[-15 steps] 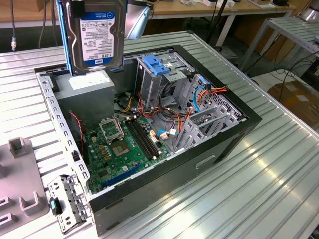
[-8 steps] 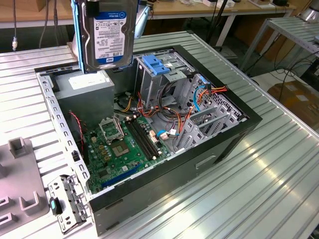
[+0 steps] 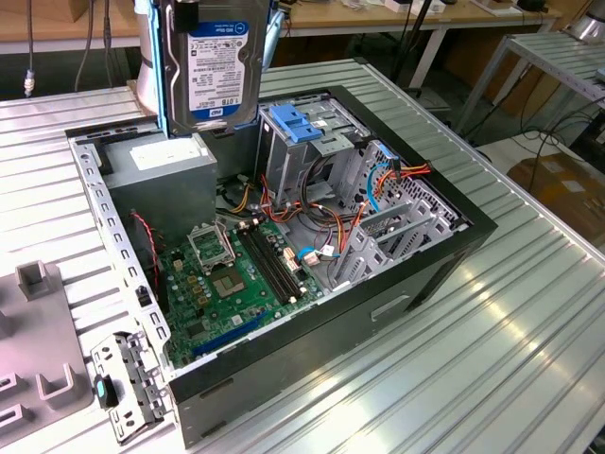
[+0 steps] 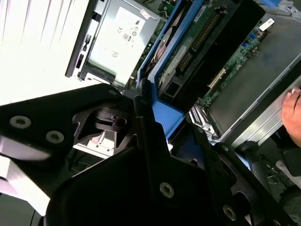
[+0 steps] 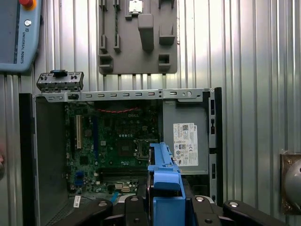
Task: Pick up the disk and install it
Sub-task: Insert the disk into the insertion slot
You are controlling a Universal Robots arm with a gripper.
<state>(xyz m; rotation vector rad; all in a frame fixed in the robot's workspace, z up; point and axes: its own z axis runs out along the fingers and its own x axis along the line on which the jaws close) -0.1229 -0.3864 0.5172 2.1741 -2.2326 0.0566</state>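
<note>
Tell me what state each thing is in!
disk, held upright in the air above the case, not installed.
gripper, shut on the disk.
case, lying on its side, open, no side panel on it.
power supply, mounted inside the case.

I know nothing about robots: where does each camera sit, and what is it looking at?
Exterior view: off the arm, looking down slantwise at the open case; the disk hangs above it, beside the arm.
First wrist view: on the arm, facing straight down into the case; the claw grips the disk's blue rail.
Second wrist view: on the arm, looking past the claw's black body at the case; a person's hand shows.
Shared: both wrist views show the grey box.
</note>
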